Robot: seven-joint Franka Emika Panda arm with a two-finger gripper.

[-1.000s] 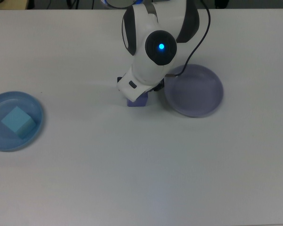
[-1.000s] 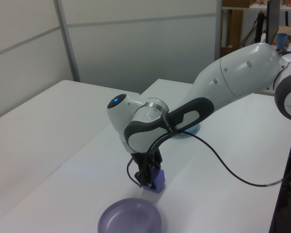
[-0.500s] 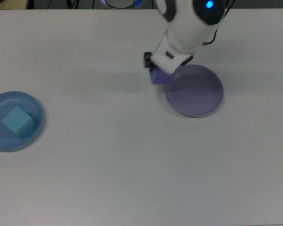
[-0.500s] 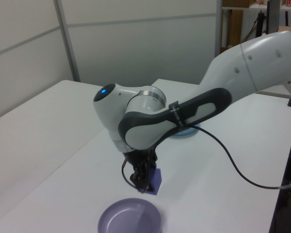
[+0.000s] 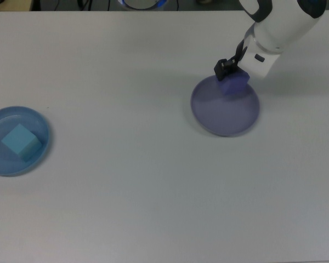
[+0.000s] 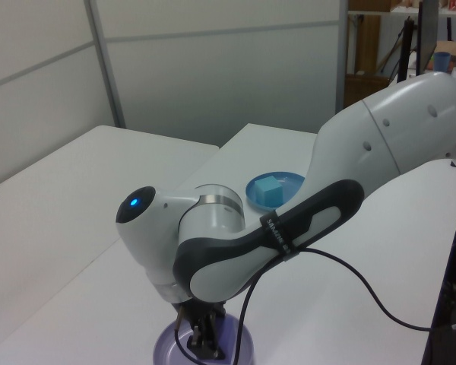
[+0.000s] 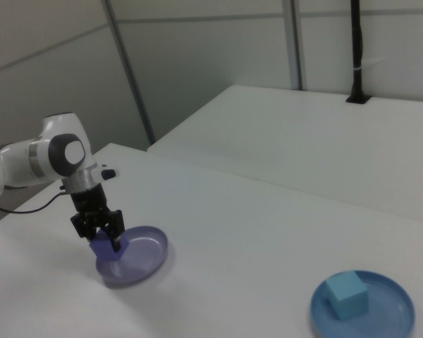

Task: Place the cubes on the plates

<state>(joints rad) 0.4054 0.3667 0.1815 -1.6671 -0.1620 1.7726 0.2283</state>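
My gripper (image 5: 232,78) is shut on the indigo cube (image 5: 236,86) and holds it over the upper edge of the lavender plate (image 5: 222,112). In the right view the gripper (image 7: 103,238) holds the indigo cube (image 7: 111,248) low over the right view's left part of the lavender plate (image 7: 144,252); I cannot tell whether the cube touches it. In the left view the gripper (image 6: 204,344) hangs over the lavender plate (image 6: 166,348) and partly hides the cube. The cyan cube (image 5: 20,141) lies in the light blue plate (image 5: 38,121), also seen as cyan cube (image 7: 347,294) in the blue plate (image 7: 397,310).
White table tops run around both plates. A black cable (image 6: 342,266) trails from the arm across the table in the left view. A black post (image 7: 357,49) stands on the far table in the right view.
The gripper has carried the indigo cube off the table beside the lavender plate, rightward in the top view, to above the plate's upper edge. The cyan cube and blue plate stayed put.
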